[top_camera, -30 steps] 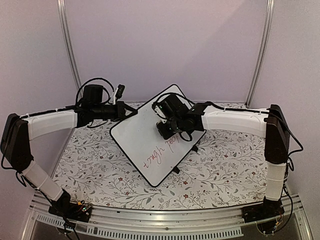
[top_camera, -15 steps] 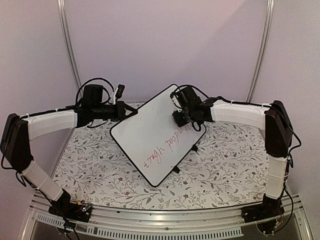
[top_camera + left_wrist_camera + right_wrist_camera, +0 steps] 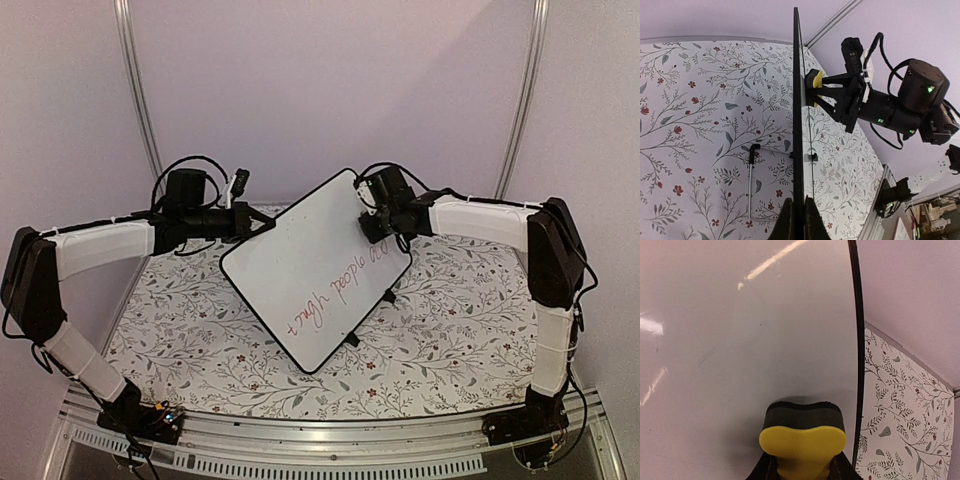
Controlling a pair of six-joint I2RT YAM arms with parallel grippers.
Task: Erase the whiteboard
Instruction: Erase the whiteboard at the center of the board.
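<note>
Over the floral tablecloth [image 3: 450,330] the whiteboard [image 3: 290,270] stands tilted. The handwriting [image 3: 335,290] lies on the near side of your right gripper [image 3: 378,228], so press evenly and sweep down through it. That gripper grasps a yellow eraser [image 3: 802,437] flat against the board's face, near its right edge. Your left gripper [image 3: 795,215] is clenched on the board's rim.

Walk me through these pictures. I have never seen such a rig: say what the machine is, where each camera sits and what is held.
Two robot arms are bolted at the near edge of a table with a flowered cloth. The wide picture comes from a fixed camera above and behind them; the other two come from cameras on the wrists. The left end effector is shut on the edge of a whiteboard bearing handwriting. The right end effector holds a yellow eraser against the board's face.
</note>
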